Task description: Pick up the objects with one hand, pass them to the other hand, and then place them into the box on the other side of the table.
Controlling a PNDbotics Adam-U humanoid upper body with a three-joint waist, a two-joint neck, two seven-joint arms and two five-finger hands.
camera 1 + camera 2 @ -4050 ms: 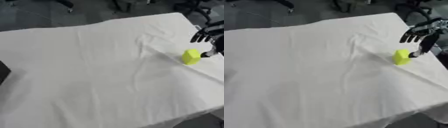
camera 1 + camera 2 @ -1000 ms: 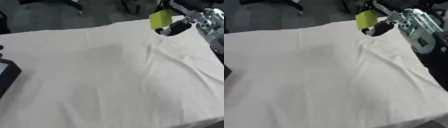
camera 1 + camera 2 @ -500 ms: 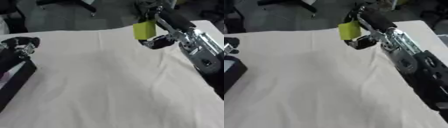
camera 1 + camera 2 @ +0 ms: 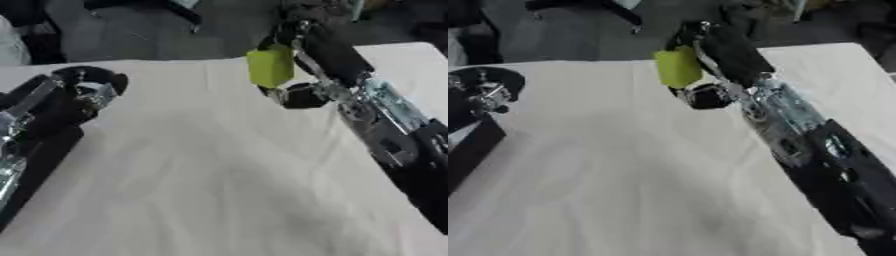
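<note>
Right robot hand [image 4: 302, 70] pinches the yellow block [image 4: 269, 67]; left robot hand [image 4: 74, 100], fingers unclear, shows fuller in the left eye view.

One yellow-green block [image 4: 269, 66], far centre. Two robot hands: right hand [image 4: 302, 75] far centre-right, left hand [image 4: 74, 97] at left. One black box [image 4: 470, 145] at left edge. One white cloth-covered table [image 4: 210, 175]. Chair bases on far floor, count unclear.
</note>
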